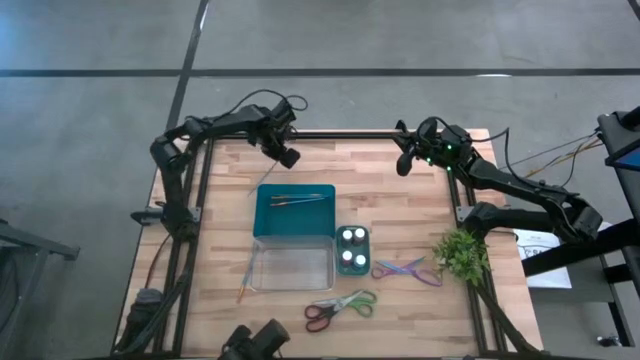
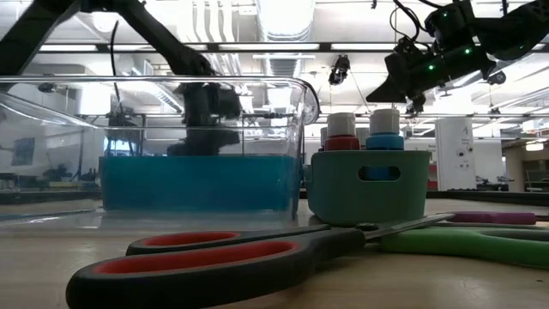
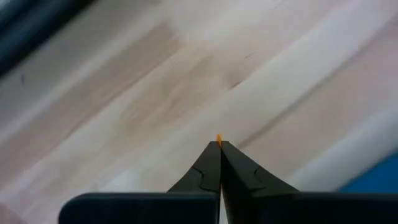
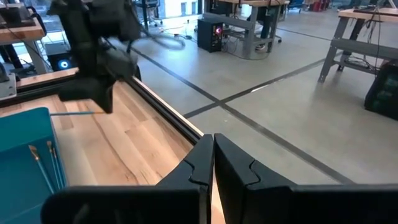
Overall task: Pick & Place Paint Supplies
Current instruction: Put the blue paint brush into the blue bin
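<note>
High view: your left gripper (image 1: 291,158) is above the teal tray (image 1: 262,215).
Its fingers clench a brush (image 3: 218,139); your right gripper (image 1: 404,163) is clenched, empty.

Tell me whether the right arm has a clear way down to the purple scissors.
Probably yes. The purple scissors lie flat on open wood; only the paint-bottle caddy and plant sprig flank them. The right gripper hangs shut, so it must open.

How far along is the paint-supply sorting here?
Done so far: four paint bottles in the teal holder, two brushes in the teal tray. In hand: left gripper pinches a thin brush. Left: red-green scissors, purple scissors, loose brush beside the clear bin. Right gripper waits shut.
</note>
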You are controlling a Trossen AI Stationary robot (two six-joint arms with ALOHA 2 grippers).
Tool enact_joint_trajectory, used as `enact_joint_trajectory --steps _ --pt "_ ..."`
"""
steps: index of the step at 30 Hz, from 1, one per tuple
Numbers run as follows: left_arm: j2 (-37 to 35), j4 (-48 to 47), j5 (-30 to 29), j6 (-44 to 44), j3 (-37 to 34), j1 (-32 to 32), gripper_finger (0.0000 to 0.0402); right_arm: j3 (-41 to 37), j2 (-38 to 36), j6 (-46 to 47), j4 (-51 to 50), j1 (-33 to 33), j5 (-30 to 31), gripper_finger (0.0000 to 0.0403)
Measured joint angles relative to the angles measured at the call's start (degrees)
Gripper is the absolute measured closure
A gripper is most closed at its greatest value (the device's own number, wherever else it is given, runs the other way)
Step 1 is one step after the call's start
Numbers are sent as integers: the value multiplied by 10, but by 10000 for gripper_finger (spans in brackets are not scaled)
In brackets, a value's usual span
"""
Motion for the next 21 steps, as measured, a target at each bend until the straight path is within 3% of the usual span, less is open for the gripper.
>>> enact_joint_trajectory --steps 8,16,21 --pt "-65 59 -4 32 2 -1 399 -6 0 3 -2 0 0 394" --pt "-90 40 2 69 56 -7 399 -12 0 9 -1 0 0 394" --pt "-89 31 69 78 101 -25 399 -16 0 14 -1 0 0 394"
